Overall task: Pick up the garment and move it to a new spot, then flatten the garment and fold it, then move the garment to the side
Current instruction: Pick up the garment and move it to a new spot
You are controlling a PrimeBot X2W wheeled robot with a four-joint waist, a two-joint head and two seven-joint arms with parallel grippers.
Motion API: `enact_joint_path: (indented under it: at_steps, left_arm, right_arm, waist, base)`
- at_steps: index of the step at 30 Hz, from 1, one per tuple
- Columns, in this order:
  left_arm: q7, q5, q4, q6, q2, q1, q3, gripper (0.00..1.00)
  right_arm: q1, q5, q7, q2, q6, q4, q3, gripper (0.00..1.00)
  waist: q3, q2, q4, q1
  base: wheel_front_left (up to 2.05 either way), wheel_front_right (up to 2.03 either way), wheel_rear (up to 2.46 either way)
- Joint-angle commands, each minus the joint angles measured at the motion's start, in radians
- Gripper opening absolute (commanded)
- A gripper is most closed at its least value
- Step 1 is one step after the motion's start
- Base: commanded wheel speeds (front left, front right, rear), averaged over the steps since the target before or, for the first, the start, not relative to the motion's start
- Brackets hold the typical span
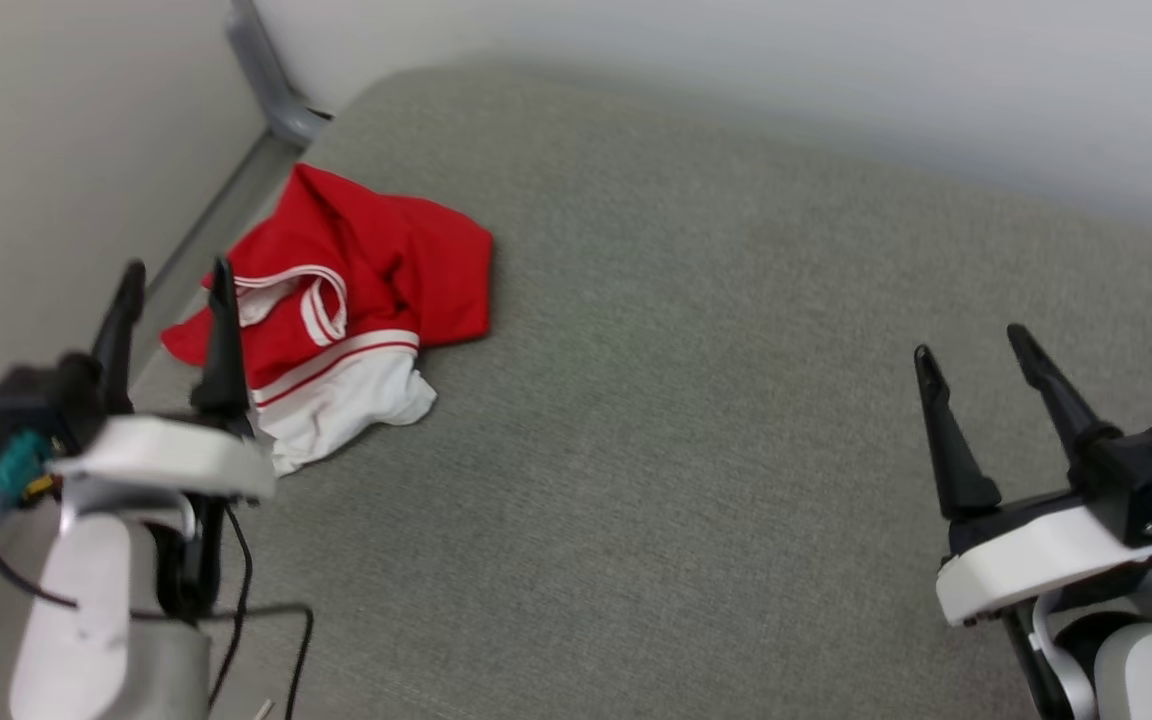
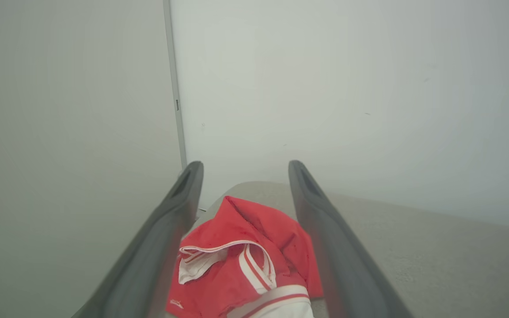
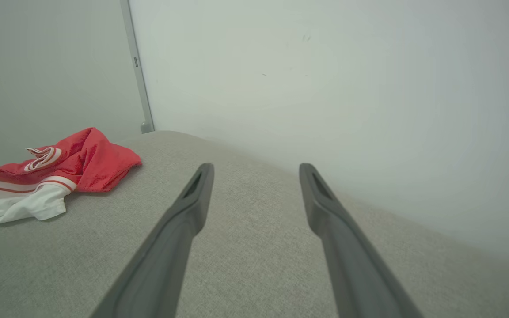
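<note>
Your left fingers (image 1: 224, 340) stand spread wide, holding nothing; the crumpled red jersey T-shirt with a white sleeve and striped trim (image 1: 366, 270) lies just ahead of their tips on the grey fabric surface (image 1: 696, 420). Your right fingers (image 1: 949, 440), equally wide and empty, sit well apart from it, the shirt far to their left

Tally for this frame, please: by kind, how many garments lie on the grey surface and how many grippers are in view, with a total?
Garments: 1, the crumpled red and white garment near the far left corner of the grey surface
Grippers: 2, the left gripper and the right gripper, both open and empty
Total: 3
</note>
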Motion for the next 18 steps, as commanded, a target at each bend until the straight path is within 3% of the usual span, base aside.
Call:
enact_joint_path:
  at_steps: [1, 8, 18]
  left_arm:
    - [-0.002, -0.019, 0.030, -0.002, 0.012, -0.053, 0.000, 1.00]
    - [0.070, -0.139, 0.194, -0.001, 0.117, -0.295, -0.024, 1.00]
    - [0.401, -0.409, 0.379, -0.001, 0.321, -0.526, -0.126, 1.00]
  right_arm:
    - [-0.023, -0.008, 0.007, -0.010, -0.001, -0.013, -0.003, 1.00]
    - [-0.070, -0.036, 0.038, -0.021, -0.001, -0.068, -0.018, 1.00]
    - [-0.134, -0.077, 0.053, -0.023, -0.001, -0.101, -0.027, 1.00]
  waist:
    - [0.080, 0.0000, -0.043, -0.0001]
    - [0.217, 0.0000, -0.115, -0.0001]
    - [0.358, 0.0000, -0.195, -0.0001]
  base:
    - [0.00, 0.00, 0.00]
    - [0.00, 0.00, 0.00]
    - [0.00, 0.00, 0.00]
